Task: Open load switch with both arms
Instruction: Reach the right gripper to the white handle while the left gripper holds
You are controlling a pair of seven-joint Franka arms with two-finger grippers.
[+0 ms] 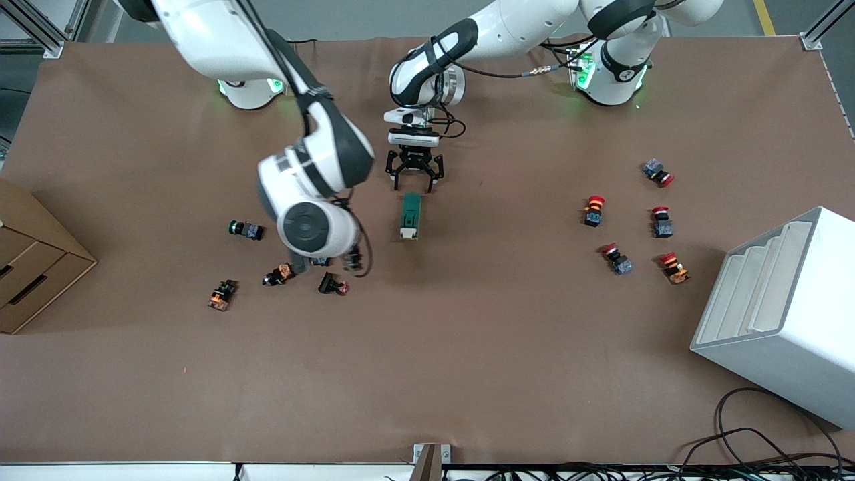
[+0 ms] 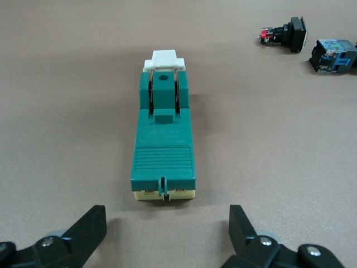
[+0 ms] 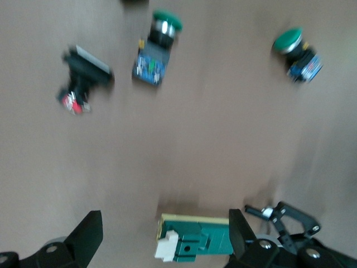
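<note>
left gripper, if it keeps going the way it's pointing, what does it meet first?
Most likely the load switch: the open left gripper points along it, its cream-edged end nearest the fingers. Depth is unclear, so it might touch the table just short.

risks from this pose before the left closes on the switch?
1. The load switch lies loose on the table; the open left gripper sits just off its dark end, so a slightly off descent could shove it rather than straddle it.
2. The right gripper, open, hangs over green push-buttons and a black part near the switch's white tab; reaching in could sweep them or meet the left gripper.
</note>
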